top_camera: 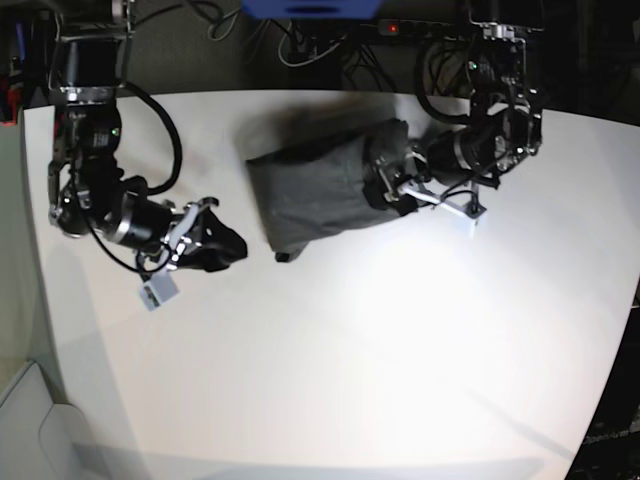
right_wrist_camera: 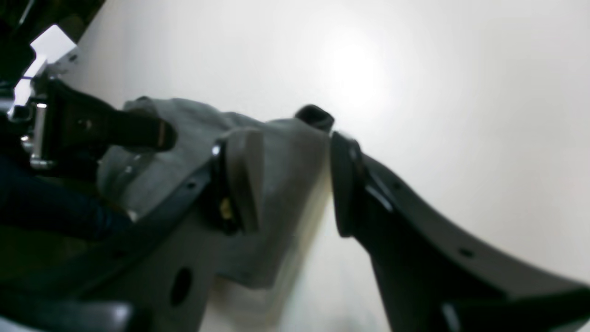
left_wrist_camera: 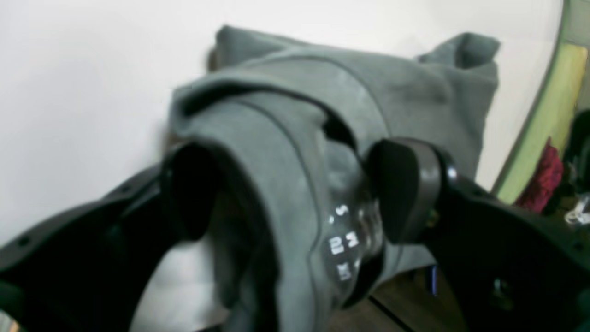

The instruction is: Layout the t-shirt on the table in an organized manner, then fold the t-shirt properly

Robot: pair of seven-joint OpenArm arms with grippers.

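Note:
The dark grey t-shirt (top_camera: 315, 190) lies bunched in a loose heap on the white table (top_camera: 400, 350), toward its far middle. My left gripper (top_camera: 385, 185) sits at the heap's right edge. In the left wrist view its jaws stand wide open (left_wrist_camera: 290, 184), with a fold of the t-shirt (left_wrist_camera: 322, 106) draped loosely between them, not pinched. My right gripper (top_camera: 228, 243) is raised well above the table, left of the heap and apart from it. Its fingers (right_wrist_camera: 292, 180) are open with nothing between them; the t-shirt (right_wrist_camera: 281, 152) shows just beyond them.
White tags hang by each wrist (top_camera: 155, 293) (top_camera: 466, 216). The table's curved edge (left_wrist_camera: 530, 120) runs past the left gripper, with a green floor strip and a red cloth (left_wrist_camera: 544, 177) beyond. Cables and a power strip (top_camera: 400, 28) lie behind the table.

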